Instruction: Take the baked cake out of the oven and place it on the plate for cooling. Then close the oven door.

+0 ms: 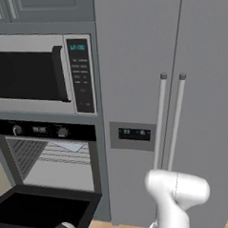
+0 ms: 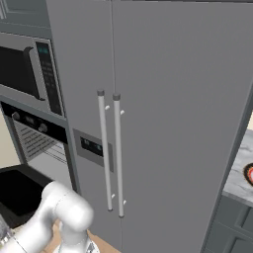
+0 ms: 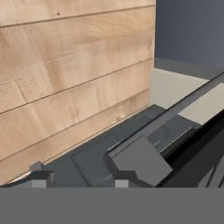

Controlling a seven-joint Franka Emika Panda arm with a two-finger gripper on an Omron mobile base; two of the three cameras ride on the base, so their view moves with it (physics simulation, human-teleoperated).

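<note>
The black oven (image 1: 50, 131) stands under the microwave, its cavity and wire racks showing. The oven door (image 1: 43, 208) hangs open and lies flat. In the hand view my gripper (image 3: 81, 181) is low near the handle of the oven door (image 3: 131, 144), looking along the door toward the wooden floor. Its fingertips (image 3: 41, 178) stand apart with nothing between them. The dark bar handle (image 3: 188, 104) runs diagonally to the right. The plate (image 2: 250, 174) sits on the counter at the far right, cut off by the frame. A reddish spot on it is too small to identify as the cake.
A pale grey-blue tray (image 1: 70, 146) lies on the upper oven rack. A microwave (image 1: 41, 72) sits above the oven. The tall grey fridge (image 1: 168, 108) with two vertical handles stands to the oven's right. Wooden floor (image 3: 65, 65) lies below the door. A speckled counter (image 2: 239, 183) is at the far right.
</note>
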